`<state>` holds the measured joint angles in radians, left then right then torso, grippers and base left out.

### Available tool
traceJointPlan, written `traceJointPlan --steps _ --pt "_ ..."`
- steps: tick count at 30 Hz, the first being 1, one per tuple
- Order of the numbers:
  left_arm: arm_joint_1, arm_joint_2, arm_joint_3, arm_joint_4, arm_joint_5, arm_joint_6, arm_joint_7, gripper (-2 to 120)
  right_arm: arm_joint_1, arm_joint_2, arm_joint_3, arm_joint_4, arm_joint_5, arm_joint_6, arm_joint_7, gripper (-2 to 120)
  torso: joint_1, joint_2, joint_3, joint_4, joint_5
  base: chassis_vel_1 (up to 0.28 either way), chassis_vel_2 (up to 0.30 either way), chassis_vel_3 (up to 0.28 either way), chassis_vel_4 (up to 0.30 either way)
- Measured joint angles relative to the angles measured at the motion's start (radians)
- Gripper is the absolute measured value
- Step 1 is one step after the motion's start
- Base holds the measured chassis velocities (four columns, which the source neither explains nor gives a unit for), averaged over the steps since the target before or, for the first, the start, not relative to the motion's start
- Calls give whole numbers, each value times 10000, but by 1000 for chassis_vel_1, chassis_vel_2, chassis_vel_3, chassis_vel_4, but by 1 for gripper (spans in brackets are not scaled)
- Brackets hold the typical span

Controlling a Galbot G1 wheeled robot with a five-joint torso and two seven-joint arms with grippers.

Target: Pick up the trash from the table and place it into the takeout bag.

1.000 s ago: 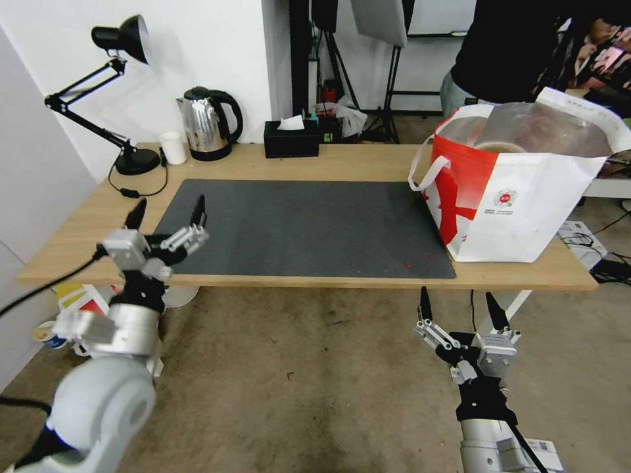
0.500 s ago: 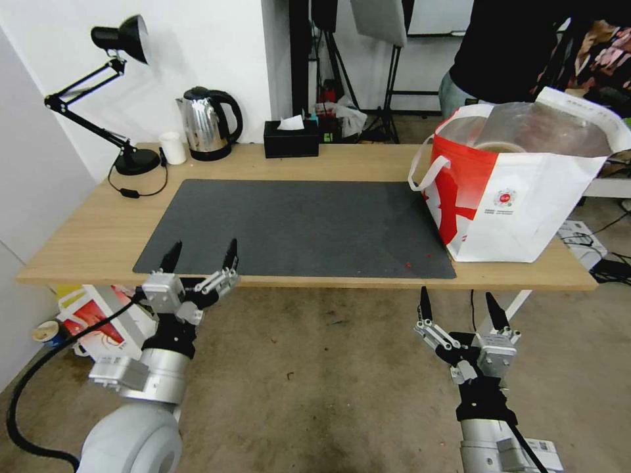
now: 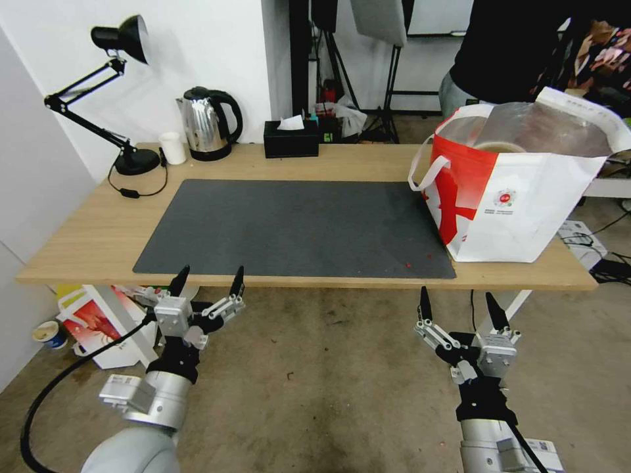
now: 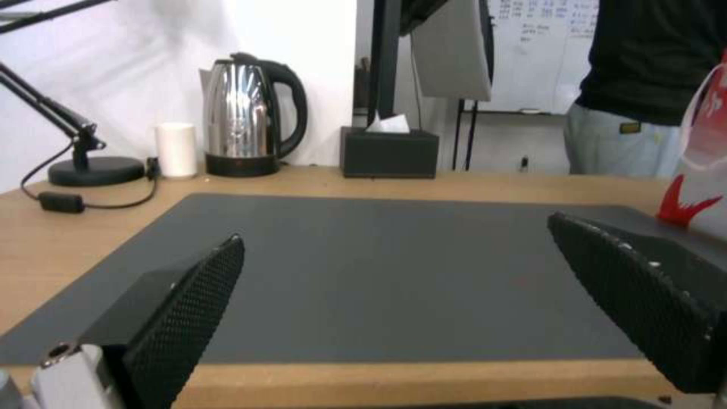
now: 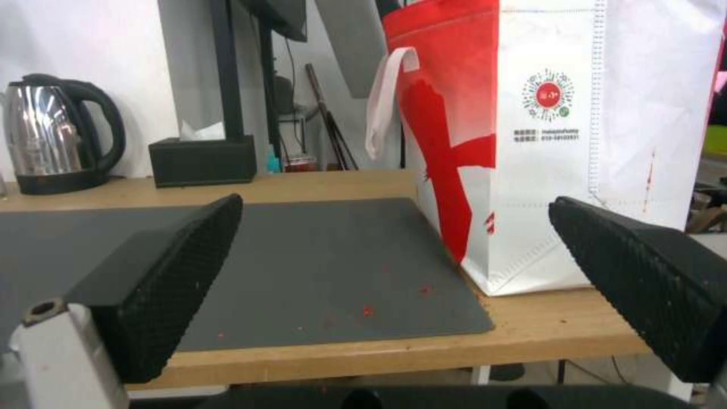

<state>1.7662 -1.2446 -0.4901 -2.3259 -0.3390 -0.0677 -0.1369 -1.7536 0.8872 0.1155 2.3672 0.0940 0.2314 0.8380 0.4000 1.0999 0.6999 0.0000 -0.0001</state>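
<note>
Hanging below the near edge of the surface (image 3: 92, 230), the left claw (image 3: 207, 281) and right claw (image 3: 458, 303) are both gaping wide and holding nothing, seemingly parked because the job looks finished. No trash is lying on the dark mat (image 3: 296, 226). The takeout bag (image 3: 519, 197) is standing upright at the mat's right end; the head view is showing a tan rim (image 3: 499, 146) inside it, which the right wrist view is not showing.

The table (image 3: 79, 243) carries a grey mat (image 3: 296, 226), takeout bag (image 3: 519, 197), kettle (image 3: 207, 125), lamp (image 3: 131, 157), perhaps crumbs.
</note>
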Motion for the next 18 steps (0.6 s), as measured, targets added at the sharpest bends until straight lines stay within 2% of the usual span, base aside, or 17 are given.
traceJointPlan --steps 8,18 --pt "150 -148 38 459 184 -231 193 100 0 0 0 1 0 0 0 100 0 0 1 0 1 0 0 0 0" --pt "250 -121 -71 483 185 -387 171 100 0 0 0 0 -1 0 0 100 0 0 0 0 1 0 0 0 0"
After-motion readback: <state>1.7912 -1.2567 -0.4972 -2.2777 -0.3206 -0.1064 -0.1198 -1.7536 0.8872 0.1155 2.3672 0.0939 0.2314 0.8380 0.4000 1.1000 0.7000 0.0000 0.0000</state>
